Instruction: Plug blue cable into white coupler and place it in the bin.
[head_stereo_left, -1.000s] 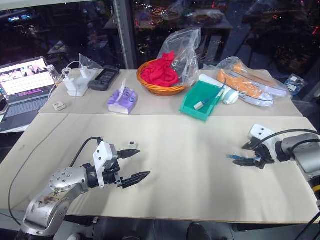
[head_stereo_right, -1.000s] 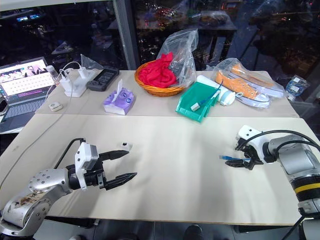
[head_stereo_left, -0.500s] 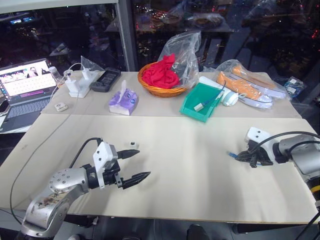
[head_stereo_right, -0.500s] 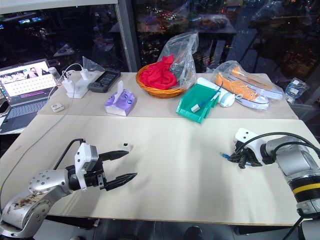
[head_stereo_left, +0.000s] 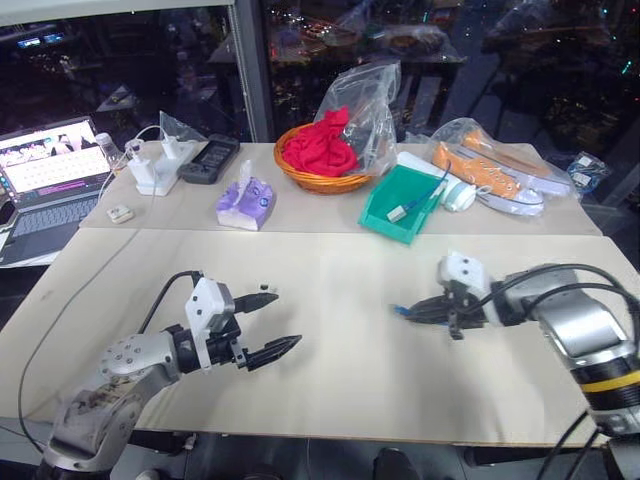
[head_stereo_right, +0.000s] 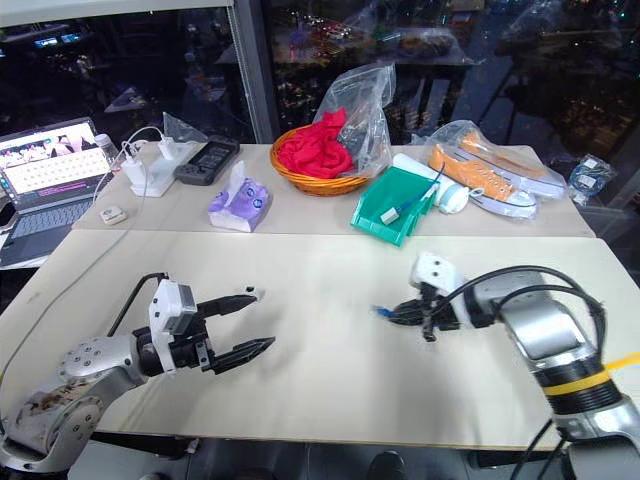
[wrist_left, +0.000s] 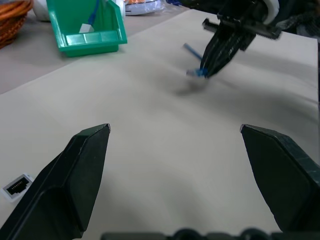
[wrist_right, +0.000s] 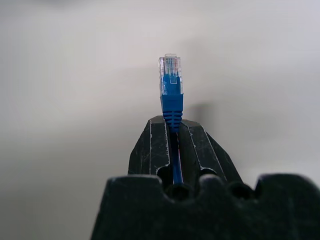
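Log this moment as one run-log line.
right gripper: shut on thin blue cable | left gripper: open | small white coupler: on table

Matt pale tabletop, smooth. Glossy teal plastic bin. Clear plastic plug on ribbed blue cable. Woven wicker basket with red cloth; crinkled see-through plastic bag. Matt black gripper fingers.
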